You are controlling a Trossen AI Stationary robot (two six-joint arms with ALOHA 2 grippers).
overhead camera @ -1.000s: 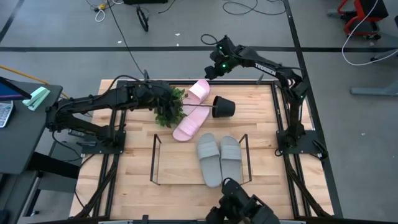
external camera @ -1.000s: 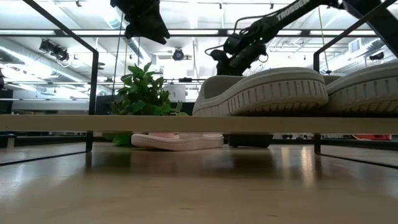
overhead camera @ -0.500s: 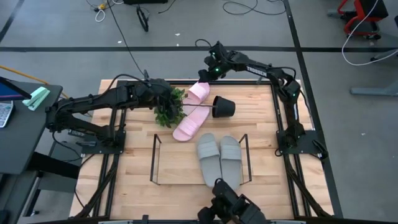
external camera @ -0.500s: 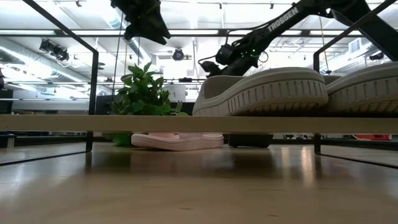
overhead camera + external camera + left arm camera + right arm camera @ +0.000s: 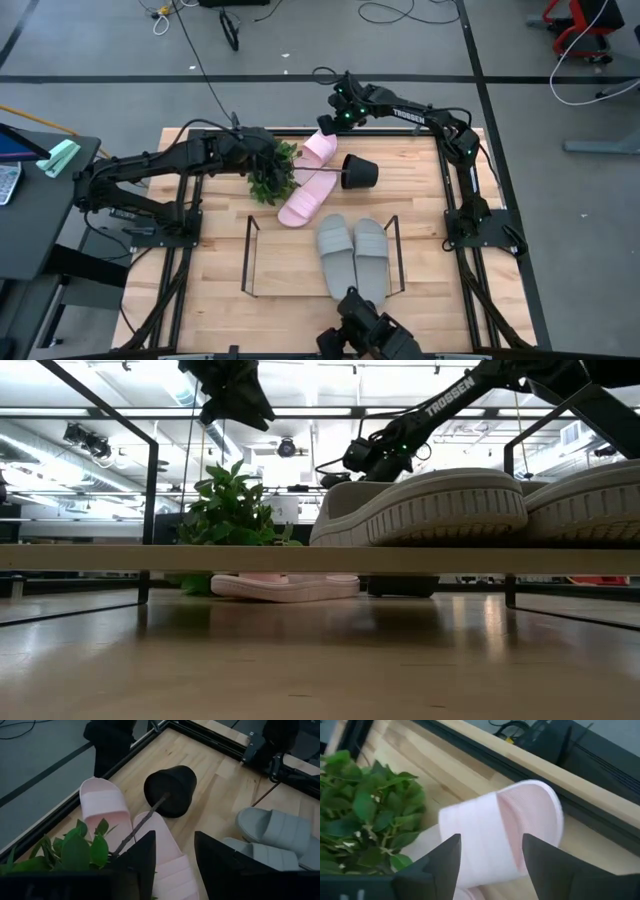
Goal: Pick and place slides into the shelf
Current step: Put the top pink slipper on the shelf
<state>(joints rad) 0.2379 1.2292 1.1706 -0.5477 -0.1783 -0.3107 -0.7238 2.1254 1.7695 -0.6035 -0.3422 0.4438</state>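
Two grey-green slides (image 5: 352, 255) lie side by side on the black wire shelf (image 5: 249, 255), at its right part. One pink slide (image 5: 305, 200) lies sole down on the table just beyond the shelf. The other pink slide (image 5: 320, 148) lies near the far edge. My right gripper (image 5: 335, 115) hovers open above that far slide (image 5: 505, 830), which shows between its fingers (image 5: 435, 865). My left gripper (image 5: 250, 150) hangs open above the tipped plant's leaves (image 5: 272, 170), raised clear in the low view (image 5: 225, 390).
A green plant lies tipped on its side between the two pink slides, its black pot (image 5: 360, 172) pointing to the table's right and its leaves (image 5: 365, 815) to the left. Black rails (image 5: 445, 180) border the table. The shelf's left part (image 5: 285, 265) holds nothing.
My right arm has stretched out toward the table's left, and its gripper has come over the far pink slide near the far edge. The slides, the plant and my left arm have kept still.
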